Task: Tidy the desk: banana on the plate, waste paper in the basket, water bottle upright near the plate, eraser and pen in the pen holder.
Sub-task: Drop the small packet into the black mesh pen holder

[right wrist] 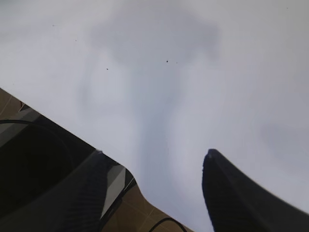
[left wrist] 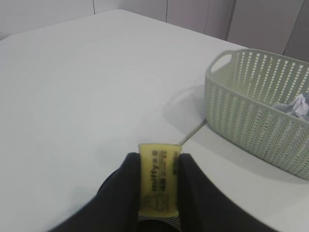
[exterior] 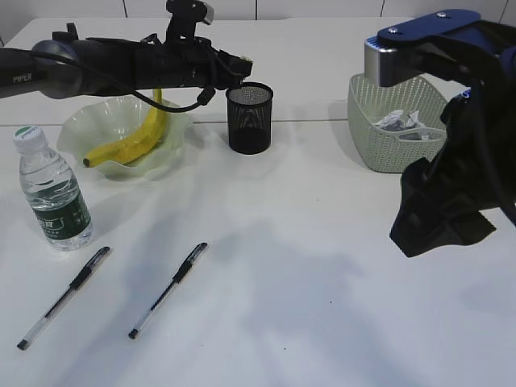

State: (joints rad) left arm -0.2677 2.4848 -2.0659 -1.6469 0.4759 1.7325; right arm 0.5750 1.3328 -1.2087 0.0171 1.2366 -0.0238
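My left gripper (exterior: 244,63) is shut on a yellow eraser (left wrist: 159,176) and holds it just above the rim of the black mesh pen holder (exterior: 249,118). The banana (exterior: 133,139) lies on the pale green plate (exterior: 81,127). The water bottle (exterior: 55,191) stands upright left of centre, in front of the plate. Two pens (exterior: 64,296) (exterior: 169,288) lie on the table at the front left. Crumpled waste paper (exterior: 401,123) sits in the green basket (exterior: 379,145), which also shows in the left wrist view (left wrist: 251,116). My right gripper (right wrist: 159,159) is open and empty above bare table.
The right arm (exterior: 451,185) hangs large in front of the basket at the right. The table (exterior: 306,266) is white, with a seam running across behind the pen holder.
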